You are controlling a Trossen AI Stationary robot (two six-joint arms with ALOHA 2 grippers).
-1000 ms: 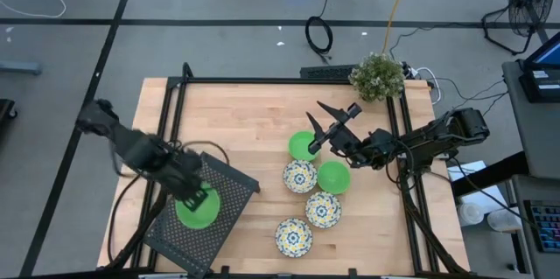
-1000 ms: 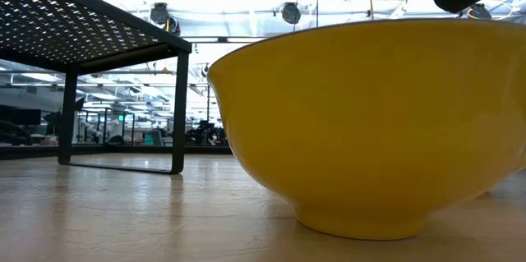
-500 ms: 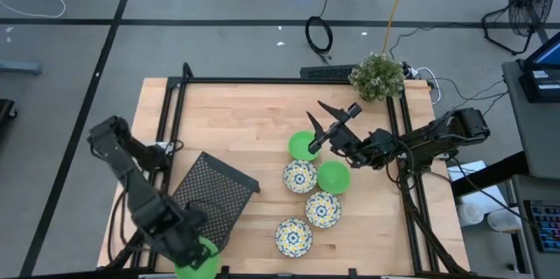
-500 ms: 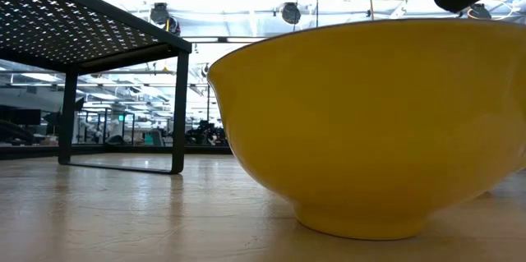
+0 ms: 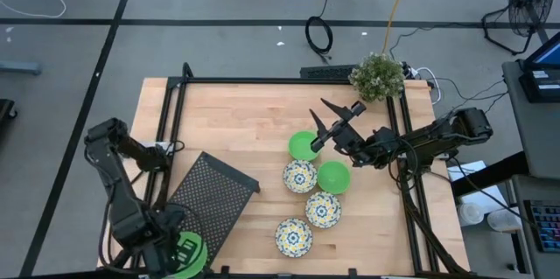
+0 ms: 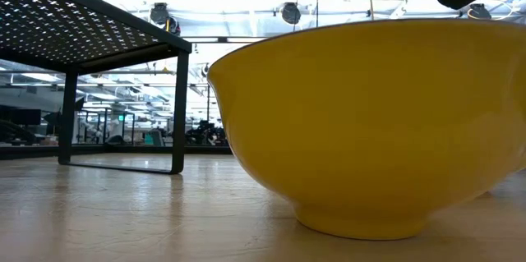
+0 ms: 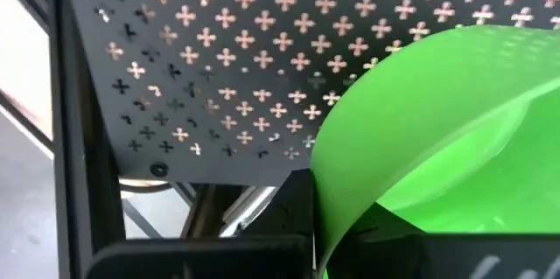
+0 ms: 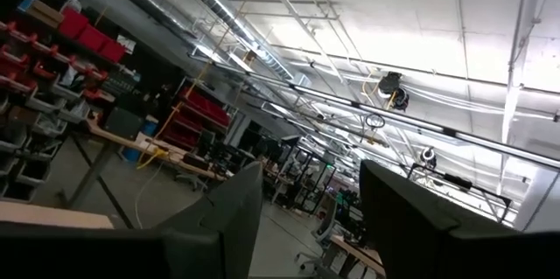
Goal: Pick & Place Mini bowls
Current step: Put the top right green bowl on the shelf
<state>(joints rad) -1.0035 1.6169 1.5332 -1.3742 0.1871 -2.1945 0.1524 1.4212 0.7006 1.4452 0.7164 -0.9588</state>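
So your left gripper (image 5: 179, 253) was down at the near-left corner of the table (image 5: 236, 113), right at the near edge beside the black mesh tray (image 5: 210, 198), and it was clamped tight on a green bowl (image 5: 186, 255). From the left wrist camera you could see that bowl (image 7: 455, 130) filling the lower right of the frame with the tray's cross-shaped perforations (image 7: 219, 69) just behind it.

Your right gripper (image 5: 325, 120) was hanging over the middle-right of the table with its fingers partly open and nothing between them, sitting just above another green bowl (image 5: 302, 146). Its wrist camera was pointed up at the ceiling, so no help there.

The rest of the mini bowls were clustered right of the tray: a third green one (image 5: 333, 177) touching a patterned bowl (image 5: 299, 177), another patterned one (image 5: 323, 210) just nearer, and the last patterned bowl (image 5: 293, 237) near the front edge.

A potted plant (image 5: 377, 76) sat at the far-right corner.
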